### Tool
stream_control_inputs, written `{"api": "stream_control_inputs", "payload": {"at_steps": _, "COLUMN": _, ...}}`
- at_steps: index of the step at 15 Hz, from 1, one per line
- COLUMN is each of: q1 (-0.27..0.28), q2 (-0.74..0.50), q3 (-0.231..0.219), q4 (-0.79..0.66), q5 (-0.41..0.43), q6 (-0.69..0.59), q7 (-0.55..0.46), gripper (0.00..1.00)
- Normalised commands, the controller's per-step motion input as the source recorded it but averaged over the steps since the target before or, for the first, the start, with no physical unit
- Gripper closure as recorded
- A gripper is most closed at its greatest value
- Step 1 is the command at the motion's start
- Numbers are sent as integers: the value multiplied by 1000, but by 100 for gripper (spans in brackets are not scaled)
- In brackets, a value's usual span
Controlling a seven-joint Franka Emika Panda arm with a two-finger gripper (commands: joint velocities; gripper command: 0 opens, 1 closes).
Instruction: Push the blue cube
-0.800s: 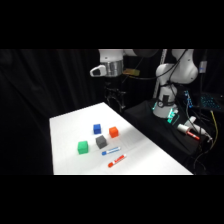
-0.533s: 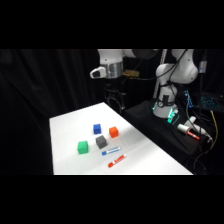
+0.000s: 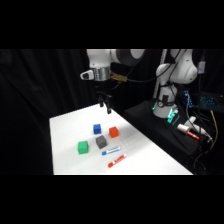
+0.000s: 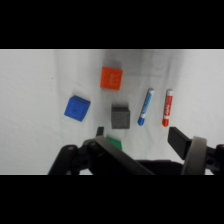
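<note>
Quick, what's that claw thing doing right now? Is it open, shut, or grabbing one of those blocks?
Gripper: open and holding nothing; it hangs above the table, clear of the blue cube.

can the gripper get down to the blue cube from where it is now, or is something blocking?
Probably yes. The gripper hangs above the table's far side, with nothing between it and the blue cube. The orange cube and dark grey cube stand close by but apart from it.
</note>
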Motion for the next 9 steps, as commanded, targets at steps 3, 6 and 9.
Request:
{"api": "stream_control_inputs", "payload": {"at_steps": 3, "q1": -112, "q2": 301, "q3": -79, "q4": 355, "q5": 23, "q6": 129, "q7": 162, "gripper": 0}}
{"api": "stream_control_inputs", "payload": {"at_steps": 6, "q1": -96, "q2": 299, "q3": -64, "q4": 395, "q5": 33, "q6": 51, "q7": 163, "gripper": 0}}
{"api": "stream_control_inputs", "payload": {"at_steps": 9, "q1": -68, "q2": 257, "q3": -46, "q4": 353, "q5": 15, "q6": 15, "q7": 164, "gripper": 28}}
